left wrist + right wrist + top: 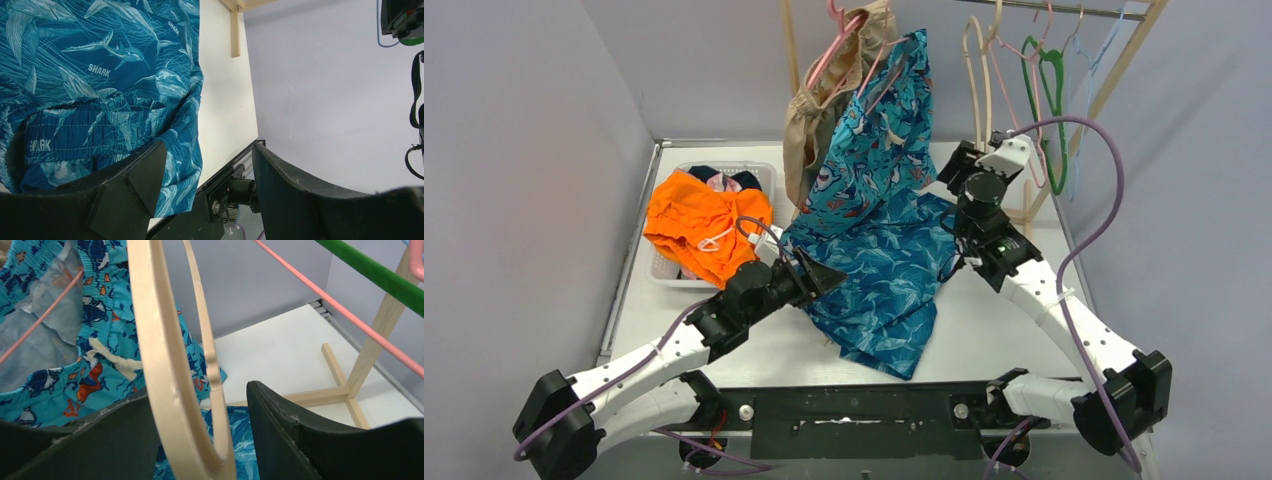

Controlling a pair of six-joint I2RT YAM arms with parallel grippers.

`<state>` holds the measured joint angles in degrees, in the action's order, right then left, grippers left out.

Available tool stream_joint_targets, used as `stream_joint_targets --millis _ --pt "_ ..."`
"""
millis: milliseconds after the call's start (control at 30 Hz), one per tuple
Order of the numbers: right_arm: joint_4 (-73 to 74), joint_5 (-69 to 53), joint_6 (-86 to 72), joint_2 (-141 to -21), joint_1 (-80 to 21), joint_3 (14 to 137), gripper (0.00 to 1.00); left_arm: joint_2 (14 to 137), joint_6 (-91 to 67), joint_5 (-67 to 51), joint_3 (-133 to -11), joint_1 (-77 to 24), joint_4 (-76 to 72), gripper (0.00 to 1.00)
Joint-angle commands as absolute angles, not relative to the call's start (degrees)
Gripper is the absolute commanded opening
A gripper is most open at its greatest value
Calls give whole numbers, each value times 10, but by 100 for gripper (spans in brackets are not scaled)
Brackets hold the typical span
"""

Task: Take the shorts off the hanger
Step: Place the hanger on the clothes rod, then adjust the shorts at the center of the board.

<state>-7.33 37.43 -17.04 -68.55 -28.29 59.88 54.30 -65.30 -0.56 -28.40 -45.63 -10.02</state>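
Note:
Dark teal-blue shark-print shorts [894,285] lie spread on the white table, off any hanger. My left gripper [821,273] is open at their left edge; in the left wrist view [207,170] the left finger overlaps the fabric [100,90] and nothing is held. My right gripper [976,157] is open around an empty cream hanger [972,80]; the hanger's loop [165,365] passes between the jaws [200,410] without being pinched. Turquoise print shorts [889,120] and tan shorts [809,125] hang on pink hangers. Orange shorts [704,225] lie on the basket.
A white basket [664,272] at the left holds more shorts under the orange pair. A wooden rack [1114,80] at the back carries empty green [1052,95] and pink hangers. Its wooden foot [345,385] rests on the table. Grey walls close both sides.

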Motion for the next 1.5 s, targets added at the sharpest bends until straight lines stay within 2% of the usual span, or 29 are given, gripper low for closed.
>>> stream_joint_targets --millis 0,267,367,533,767,967,1133,1333,1467 --pt "-9 344 -243 -637 -289 602 61 523 -632 -14 -300 -453 -110 63" --pt "76 214 -329 -505 -290 535 67 504 -605 -11 -290 -452 -95 64" --pt "75 139 -320 -459 -291 502 75 499 -600 -6 -285 -452 -88 64" --pt "156 84 -340 -442 -301 494 75 493 -599 15 -269 -451 -68 67" --pt "135 43 -374 -425 -333 404 75 494 -595 77 -258 -450 -10 75" --pt "97 83 -398 -486 -421 367 75 549 -604 100 -232 -444 -20 80" --pt "65 189 -346 -622 -535 400 77 594 -633 60 -201 -437 -80 80" --pt "73 229 -319 -786 -561 464 79 541 -671 84 -159 -429 -77 80" --pt "65 202 -332 -842 -564 458 68 468 -674 113 -150 -424 -32 80"
